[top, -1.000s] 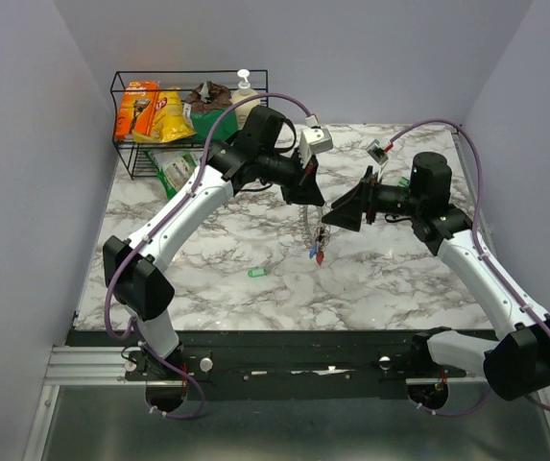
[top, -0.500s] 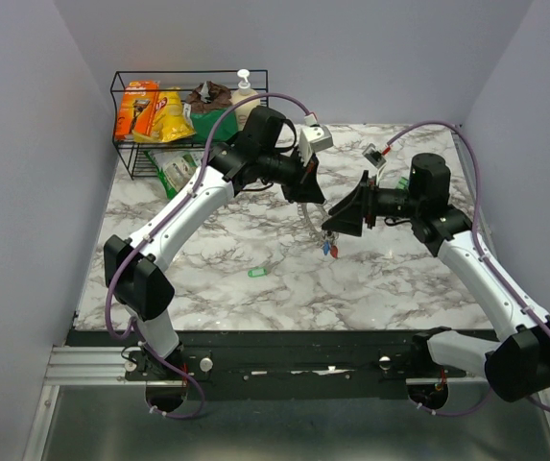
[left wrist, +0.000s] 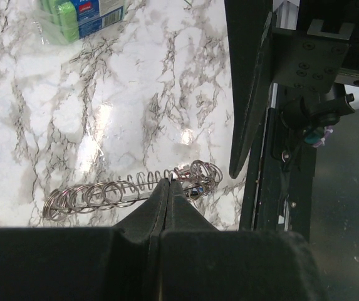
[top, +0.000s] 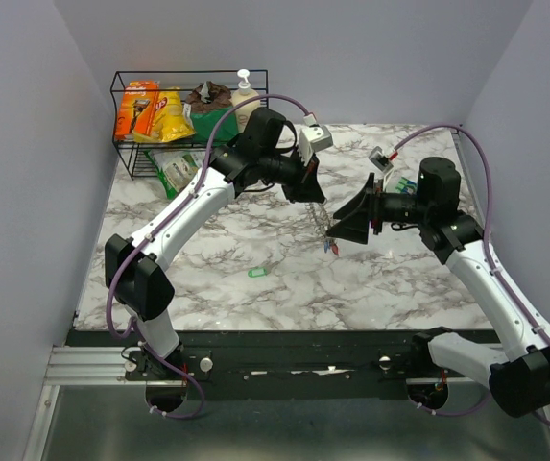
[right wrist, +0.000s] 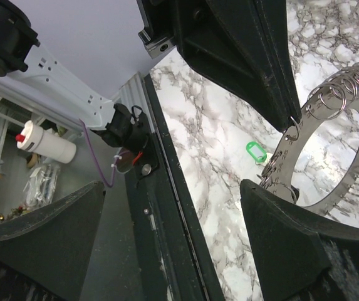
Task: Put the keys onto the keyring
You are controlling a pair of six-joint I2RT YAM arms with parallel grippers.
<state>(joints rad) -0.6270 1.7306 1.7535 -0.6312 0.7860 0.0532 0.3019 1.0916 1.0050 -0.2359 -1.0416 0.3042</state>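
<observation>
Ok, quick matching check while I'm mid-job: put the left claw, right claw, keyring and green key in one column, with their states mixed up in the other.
Things:
1. left claw
2. right claw
3. keyring
4. green key

States:
A. lying alone on the table
B. open, gripping nothing
C. shut
D. pinched in a claw

Pairs: 1-C, 2-B, 3-D, 4-A.
</observation>
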